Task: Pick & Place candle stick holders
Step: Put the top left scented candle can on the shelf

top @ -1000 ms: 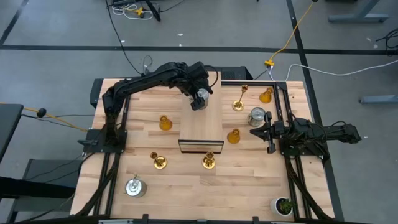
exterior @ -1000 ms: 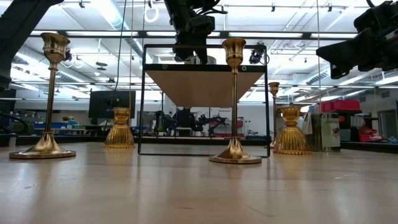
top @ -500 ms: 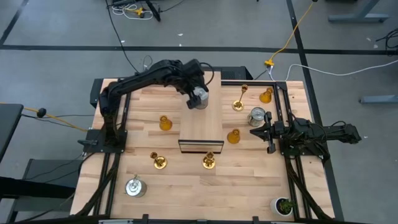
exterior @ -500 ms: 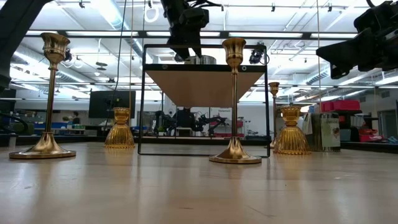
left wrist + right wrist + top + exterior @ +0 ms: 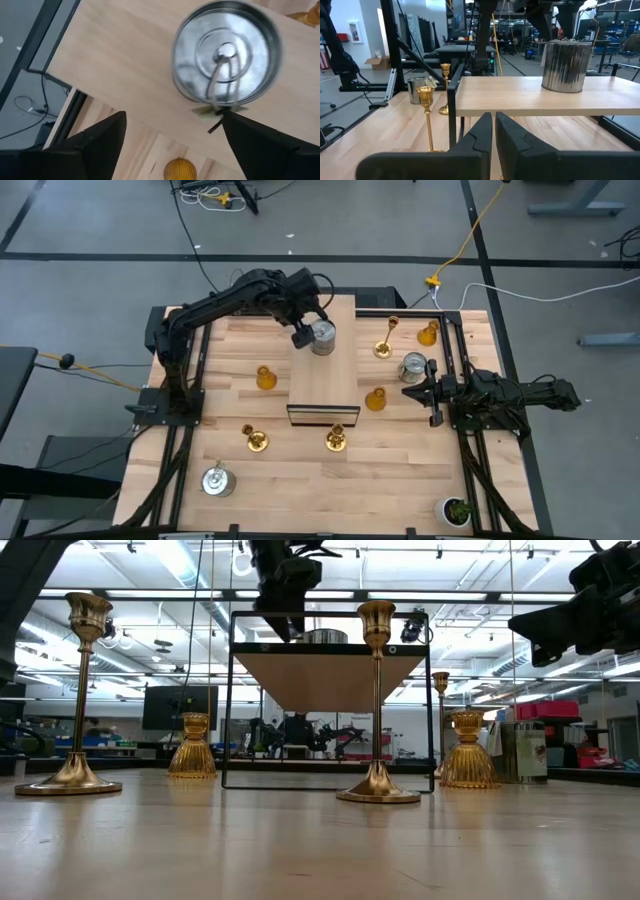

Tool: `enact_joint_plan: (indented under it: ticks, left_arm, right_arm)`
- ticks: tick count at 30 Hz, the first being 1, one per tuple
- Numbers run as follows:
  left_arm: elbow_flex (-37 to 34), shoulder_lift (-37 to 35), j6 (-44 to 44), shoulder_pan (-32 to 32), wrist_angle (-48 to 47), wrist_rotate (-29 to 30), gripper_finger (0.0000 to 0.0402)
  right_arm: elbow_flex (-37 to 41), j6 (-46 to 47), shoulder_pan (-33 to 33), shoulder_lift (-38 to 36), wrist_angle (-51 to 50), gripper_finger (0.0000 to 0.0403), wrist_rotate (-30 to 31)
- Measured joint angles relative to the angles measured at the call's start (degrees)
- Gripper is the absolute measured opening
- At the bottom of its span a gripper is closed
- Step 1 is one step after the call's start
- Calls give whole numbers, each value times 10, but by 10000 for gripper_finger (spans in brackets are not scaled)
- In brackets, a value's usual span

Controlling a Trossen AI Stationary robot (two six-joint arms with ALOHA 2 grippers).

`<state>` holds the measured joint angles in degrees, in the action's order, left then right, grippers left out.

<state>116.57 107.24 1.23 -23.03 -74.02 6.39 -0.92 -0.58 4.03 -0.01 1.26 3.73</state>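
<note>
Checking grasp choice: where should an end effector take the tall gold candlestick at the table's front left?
Grip the gold candlestick on its slender stem, below the cup, coming in level from the side. It stands upright on a wide round base, and the stem is the only narrow part the fingers can close on.

Silver can (image 5: 322, 335) on pale wood shelf (image 5: 324, 385); gold candlesticks (image 5: 377, 700), amber holders (image 5: 265, 377).

silver can (image 5: 226, 52): blurred | amber holder (image 5: 180, 170): cut by edge | potted plant (image 5: 458, 511): tiny
</note>
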Motion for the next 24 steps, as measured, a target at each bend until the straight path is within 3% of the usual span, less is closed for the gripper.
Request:
enact_joint_plan:
  ticks: [17, 24]
  left_arm:
    - [0, 0, -4, -27, -14, 0, 232]
    - [0, 0, -31, -32, -14, 38, 174]
  right_arm:
    - [0, 0, 0, 0, 0, 27, -2]
    - [0, 0, 0, 0, 0, 27, -2]
